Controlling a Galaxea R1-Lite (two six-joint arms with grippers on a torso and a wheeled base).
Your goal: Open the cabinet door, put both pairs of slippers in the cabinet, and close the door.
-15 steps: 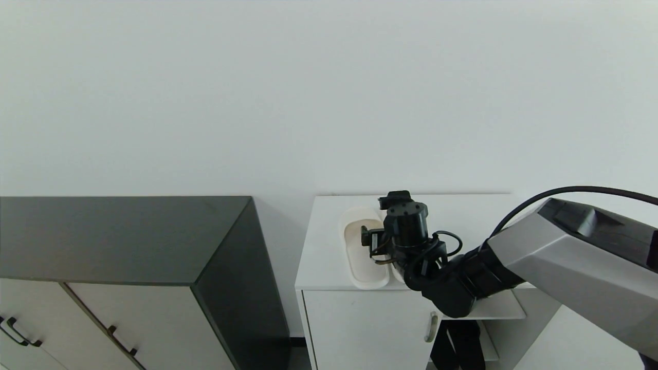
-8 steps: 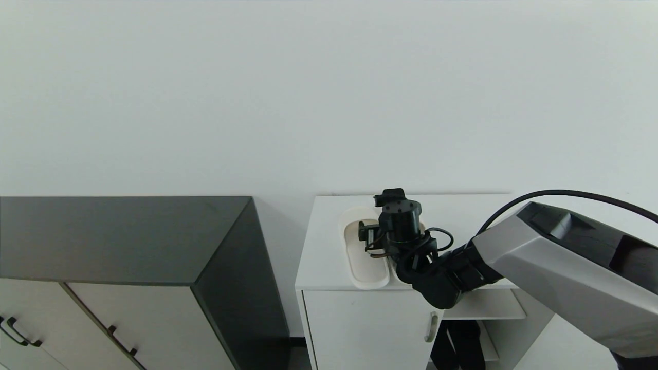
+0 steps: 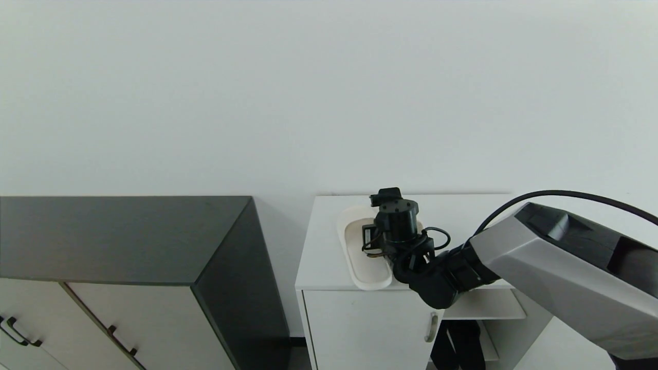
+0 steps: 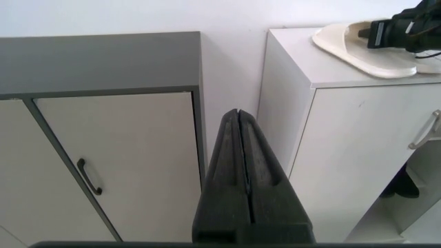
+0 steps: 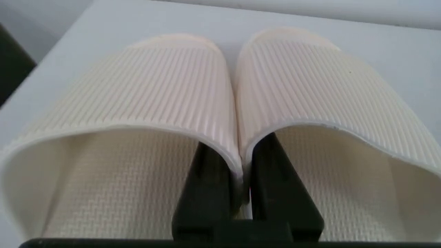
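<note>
Item: cream slippers [image 3: 362,262], one pair, side by side on top of the white cabinet [image 3: 318,257], in the left half, heels at the front edge. Holder: right gripper [image 5: 240,182], one finger inside each slipper, closed on the two inner strap edges pressed together. Handling advised: pinch firmly, lift straight up before clearing the front edge, carry level so neither slipper slips free, then lower toward the shelf [image 3: 483,303] exposed beside the door [image 3: 370,329]. Also listed: left gripper [image 4: 238,124], closed on nothing, low before the grey cabinet [image 4: 103,69], well apart.
</note>
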